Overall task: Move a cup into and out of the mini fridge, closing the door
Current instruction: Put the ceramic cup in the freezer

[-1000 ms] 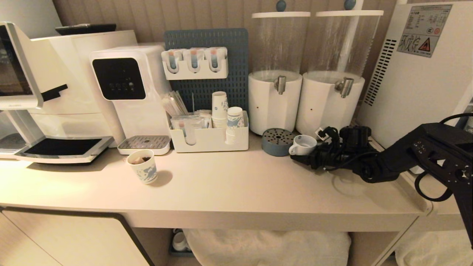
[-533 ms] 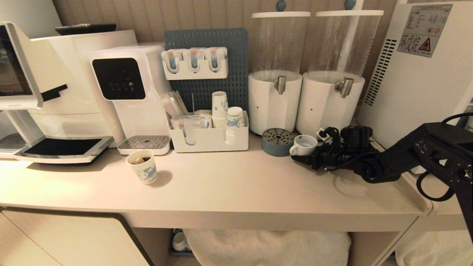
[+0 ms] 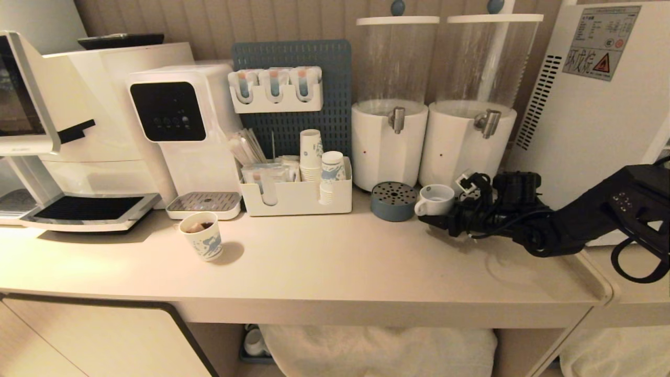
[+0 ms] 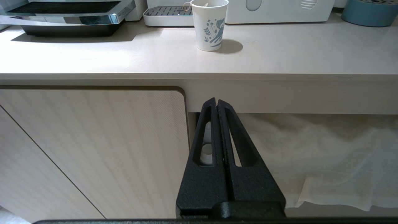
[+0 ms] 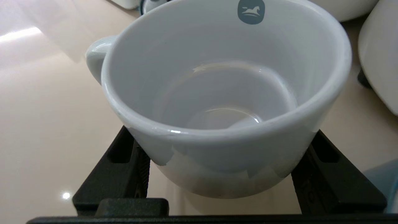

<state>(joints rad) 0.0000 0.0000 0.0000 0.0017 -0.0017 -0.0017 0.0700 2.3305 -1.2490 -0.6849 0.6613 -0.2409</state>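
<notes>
Where head view hides grip, R wrist shows right gripper [image 5: 228, 174] jaws wide, clamping cup [image 5: 224, 93]; left gripper [image 4: 217, 107] closed, empty, below worktop [image 4: 279, 62] front edge.

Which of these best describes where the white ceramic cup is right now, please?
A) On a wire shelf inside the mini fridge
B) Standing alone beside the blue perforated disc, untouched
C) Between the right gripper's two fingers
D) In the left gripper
C: the right wrist view shows the cup seated between the right gripper's two black fingers, one on each side of its body.
</notes>
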